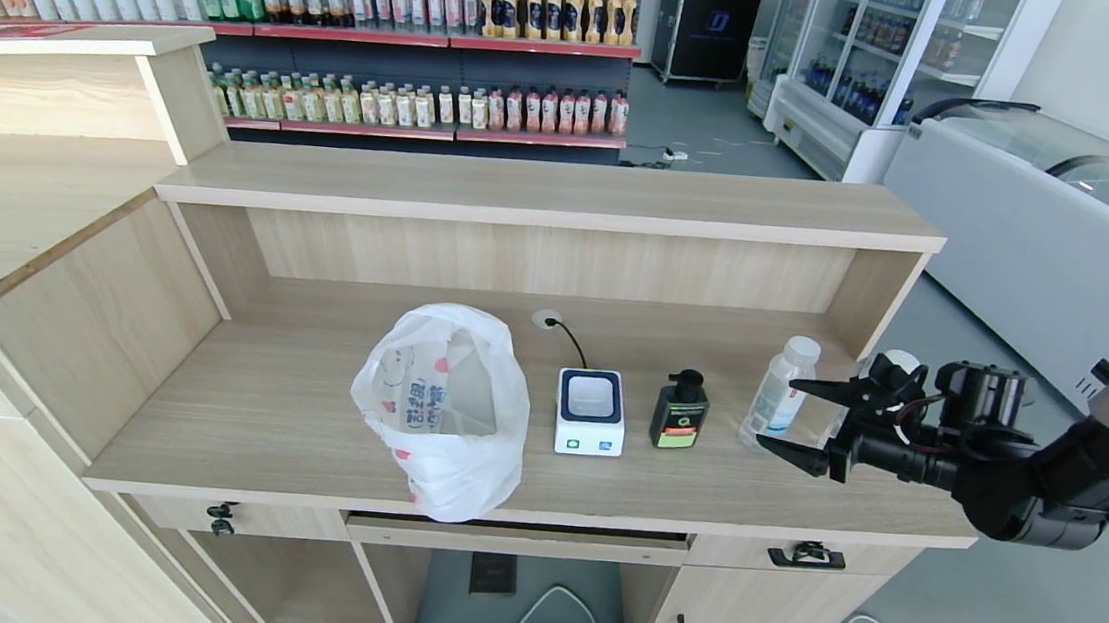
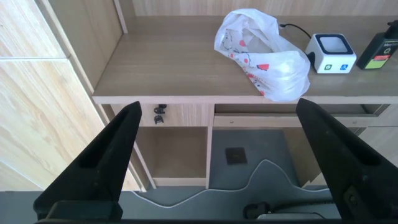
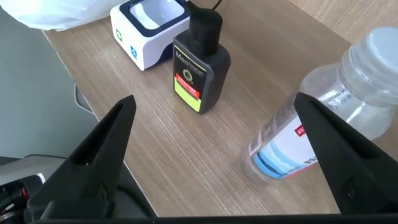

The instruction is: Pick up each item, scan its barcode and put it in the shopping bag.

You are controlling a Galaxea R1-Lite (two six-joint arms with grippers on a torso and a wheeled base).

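Note:
A clear plastic bottle with a white cap and blue label stands at the right of the counter; it shows again as the bottle. A black pump bottle with a green label stands left of it, also the pump bottle. The white barcode scanner sits mid-counter, with the white shopping bag to its left. My right gripper is open, level with the clear bottle and just right of it. My left gripper is open, raised in front of the counter.
The wooden counter has a raised back shelf and side walls. A black cable runs from the scanner to a hole in the counter. Drawers and a cupboard sit under the front edge. Shop shelves and freezers stand behind.

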